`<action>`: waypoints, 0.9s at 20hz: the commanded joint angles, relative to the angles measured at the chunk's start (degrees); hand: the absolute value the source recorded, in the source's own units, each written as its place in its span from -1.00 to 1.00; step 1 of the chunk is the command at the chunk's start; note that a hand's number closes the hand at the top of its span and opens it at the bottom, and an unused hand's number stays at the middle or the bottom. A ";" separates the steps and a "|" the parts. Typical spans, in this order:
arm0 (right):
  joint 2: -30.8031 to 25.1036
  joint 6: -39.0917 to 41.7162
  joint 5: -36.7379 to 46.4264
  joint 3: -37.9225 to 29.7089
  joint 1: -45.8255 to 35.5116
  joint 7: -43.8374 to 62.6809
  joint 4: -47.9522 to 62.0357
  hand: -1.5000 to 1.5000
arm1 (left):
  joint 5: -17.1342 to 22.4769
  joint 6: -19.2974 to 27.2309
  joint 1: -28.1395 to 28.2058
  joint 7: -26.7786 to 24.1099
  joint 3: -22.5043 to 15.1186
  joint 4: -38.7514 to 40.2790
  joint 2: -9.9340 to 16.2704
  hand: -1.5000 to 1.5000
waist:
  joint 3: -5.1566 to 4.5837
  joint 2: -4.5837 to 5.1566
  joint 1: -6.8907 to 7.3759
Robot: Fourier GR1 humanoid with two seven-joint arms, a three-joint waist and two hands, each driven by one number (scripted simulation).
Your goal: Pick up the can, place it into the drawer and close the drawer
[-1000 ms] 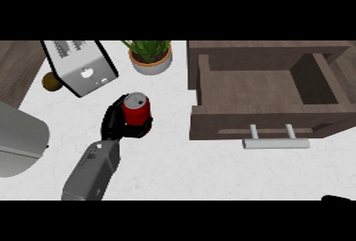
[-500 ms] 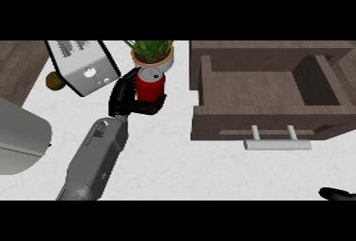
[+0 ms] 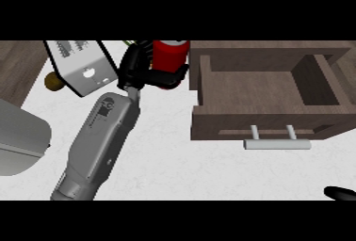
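Head view: your left robot hand (image 3: 142,70) has its black fingers curled round the red cylindrical can (image 3: 169,57), which it holds lifted at the far edge of the white speckled table (image 3: 173,160). The open brown wooden drawer (image 3: 268,92) lies just to the right of that robot hand, its near-left wall close beside the can.

The risk, as I judge it, is that wall: carry the can across too low and its base may catch the rim and tip in your grasp. Much of the can is hidden behind the fingers, so you cannot tell how squarely it sits. Mind the pale grey bar handle (image 3: 277,142) on the drawer front too when you come to push it shut.

Left of the robot hand stands a white boxy appliance (image 3: 80,63); nearer you, a grey rounded object (image 3: 21,139) sits at the left edge. Your right robot hand (image 3: 341,193) barely shows at the lower right corner; you cannot tell how its fingers are set.
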 commanded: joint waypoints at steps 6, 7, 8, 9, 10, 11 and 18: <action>-0.35 -0.98 -0.38 0.26 -1.03 3.25 -3.76 -1.00 | 2.15 10.50 -15.38 11.48 -6.19 1.01 -0.04 1.00 | -0.01 0.20 -0.95; -1.27 -1.21 0.28 0.23 -3.73 2.81 0.78 -1.00 | 1.04 10.89 -17.49 12.76 -5.83 0.90 -0.04 1.00 | 0.00 0.25 -0.55; -0.26 -0.23 -1.04 -0.87 -0.37 0.62 -1.57 -1.00 | 0.91 10.66 -19.45 13.62 -5.07 3.34 -0.04 1.00 | 0.02 0.23 -0.92; -0.82 -0.99 -0.71 -1.18 -1.25 2.46 -1.36 -1.00 | 2.01 12.48 -19.69 14.67 -7.65 2.59 -0.04 1.00 | 0.01 0.20 -0.88; -1.28 -0.24 -2.36 -1.26 -1.08 3.58 -2.50 -1.00 | 3.10 11.56 -23.85 14.35 -6.49 6.91 -0.04 1.00 | 0.02 0.36 -1.60; 1.30 -1.80 3.70 3.20 -1.07 1.94 -1.82 -1.00 | 1.91 10.59 -24.02 14.22 -4.88 6.73 -0.04 1.00 | 0.00 0.34 -0.74; 0.05 -1.15 0.29 1.33 -2.61 2.04 -1.99 -1.00 | 9.39 17.26 -34.27 11.91 -11.18 18.98 -0.04 1.00 | 0.08 0.77 -3.13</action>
